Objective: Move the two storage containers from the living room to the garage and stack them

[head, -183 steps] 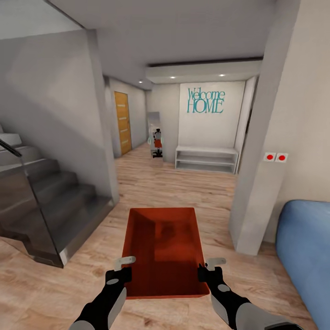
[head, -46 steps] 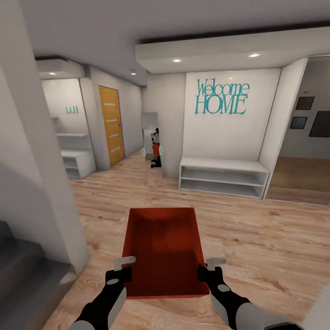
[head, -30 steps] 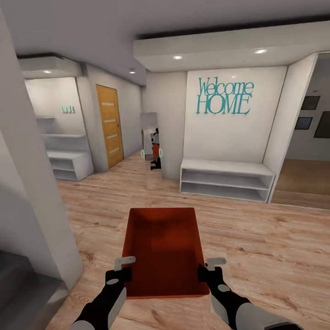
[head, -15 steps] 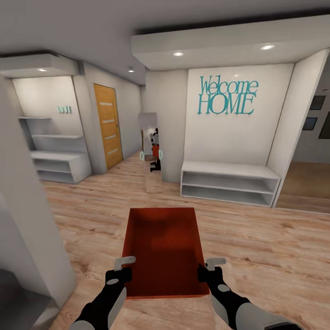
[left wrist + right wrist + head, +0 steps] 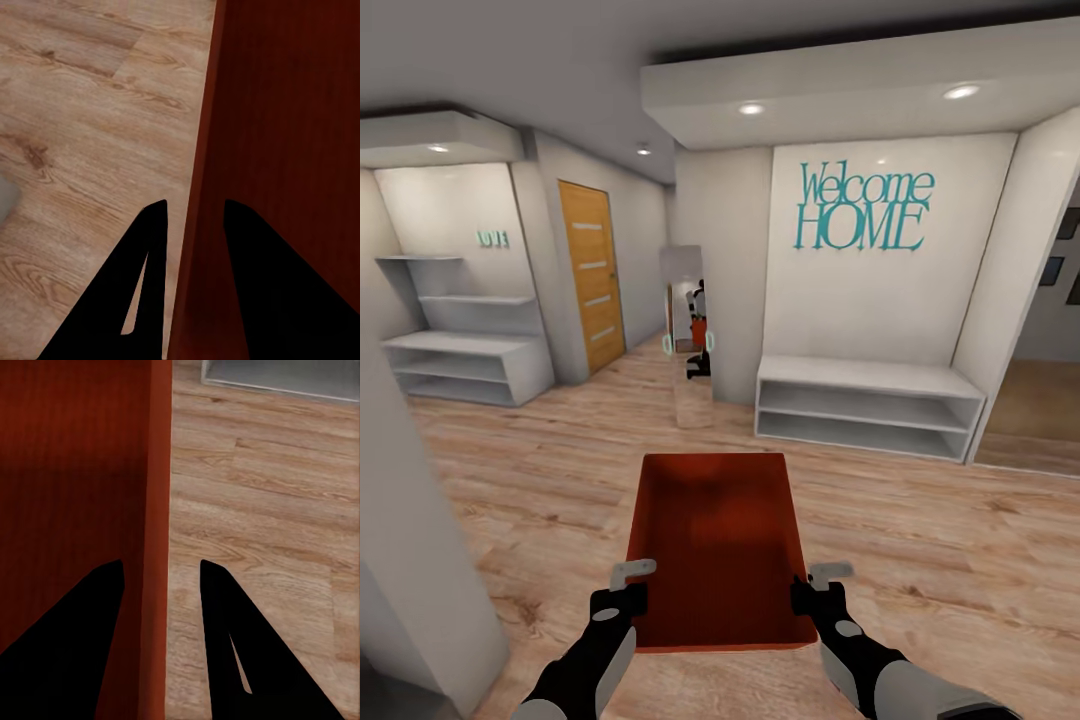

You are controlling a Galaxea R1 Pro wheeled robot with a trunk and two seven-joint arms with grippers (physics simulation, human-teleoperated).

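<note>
Right, one storage container (image 5: 715,545) is carried out in front of the robot, above the wood plank floor (image 5: 920,560) of an entrance hall, held from both sides. The left gripper (image 5: 628,580) is clamped over the bin's left wall, the right gripper (image 5: 818,584) over the right wall, both near the end closest to the robot.

The risk, as I judge it: each grip is only a pinch on a thin rim, so a sharp turn or a bump could tilt the bin or let one wall slide out. There's a white pillar (image 5: 410,540) close on the left and a low white shelf unit (image 5: 865,405) ahead on the right, so a wide swing could clip either.

The head view gives the route: an orange door with glass slits (image 5: 592,275), a mirror (image 5: 690,330), the "Welcome HOME" lettering (image 5: 863,208). The wrist views give the grip itself, with the left gripper (image 5: 191,217) and the right gripper (image 5: 159,574) each straddling a wall, one finger inside and one outside.
</note>
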